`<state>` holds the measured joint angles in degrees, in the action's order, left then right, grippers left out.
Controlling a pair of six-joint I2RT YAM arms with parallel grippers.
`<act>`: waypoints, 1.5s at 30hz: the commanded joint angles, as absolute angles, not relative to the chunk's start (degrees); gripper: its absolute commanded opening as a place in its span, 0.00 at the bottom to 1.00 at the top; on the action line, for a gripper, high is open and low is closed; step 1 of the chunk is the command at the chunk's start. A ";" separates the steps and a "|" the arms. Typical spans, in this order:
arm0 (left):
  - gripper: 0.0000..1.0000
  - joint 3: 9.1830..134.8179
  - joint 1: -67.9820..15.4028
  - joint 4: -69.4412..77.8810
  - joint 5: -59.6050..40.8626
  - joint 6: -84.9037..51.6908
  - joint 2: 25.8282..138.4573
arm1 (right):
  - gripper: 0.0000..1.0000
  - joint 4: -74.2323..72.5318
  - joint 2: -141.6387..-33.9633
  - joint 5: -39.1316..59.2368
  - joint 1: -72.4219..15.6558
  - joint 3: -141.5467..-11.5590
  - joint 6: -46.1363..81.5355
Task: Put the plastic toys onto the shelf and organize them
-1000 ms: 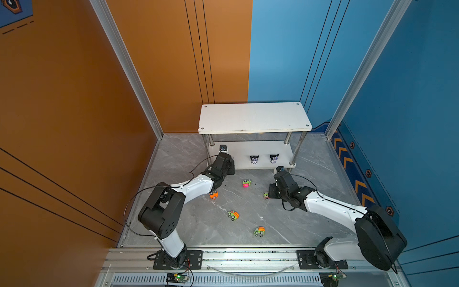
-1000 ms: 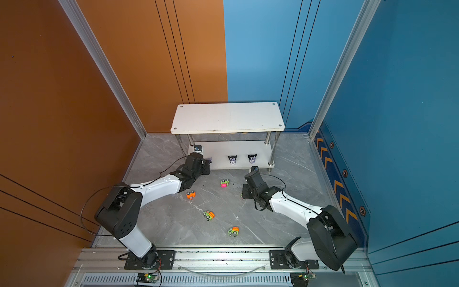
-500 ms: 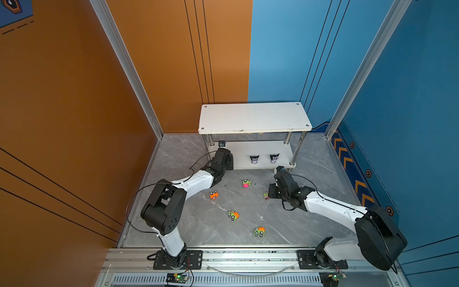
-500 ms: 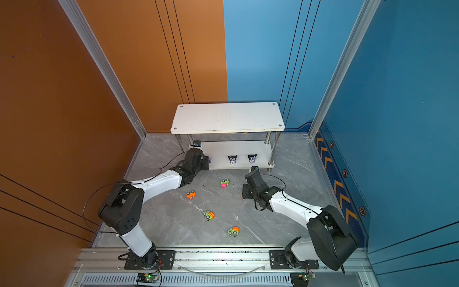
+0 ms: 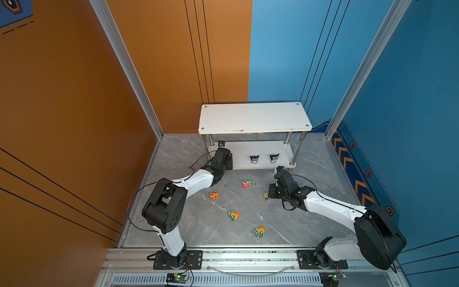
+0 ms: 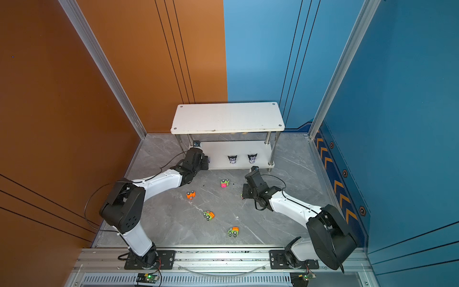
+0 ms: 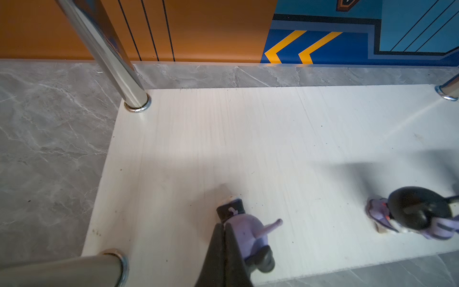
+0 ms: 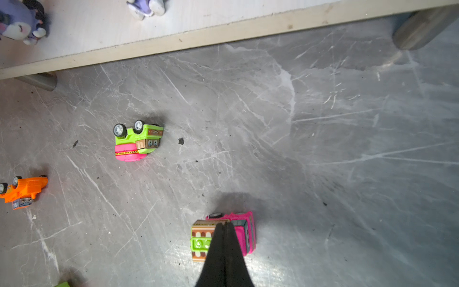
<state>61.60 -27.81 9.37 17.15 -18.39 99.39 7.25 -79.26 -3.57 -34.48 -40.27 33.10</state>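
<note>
Your left end effector (image 7: 223,232), jaws together, is at the front left corner of the shelf (image 7: 223,136) lower tier, cat figurine (image 7: 247,231) against its side, can't tell if pinched; right end effector (image 8: 224,229), jaws together, over the pink-and-green truck (image 8: 244,233) on the table (image 8: 323,149) near the shelf's front edge. Both look light, hard, slick; you'd best grab across flat body sides, not wheels or tail.

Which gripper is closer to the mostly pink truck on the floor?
Right. The right gripper sits directly over the pink truck; the left gripper is off at the lower tier of the shelf.
</note>
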 commanded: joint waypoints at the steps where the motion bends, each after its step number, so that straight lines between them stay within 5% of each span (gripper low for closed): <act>1: 0.00 61.74 -28.12 8.51 16.54 -17.70 96.55 | 0.02 6.26 -80.51 -2.73 -34.28 -39.99 33.84; 45: 0.00 61.72 -25.18 9.34 9.17 -25.49 100.63 | 0.02 5.99 -81.67 -2.71 -33.82 -39.14 34.01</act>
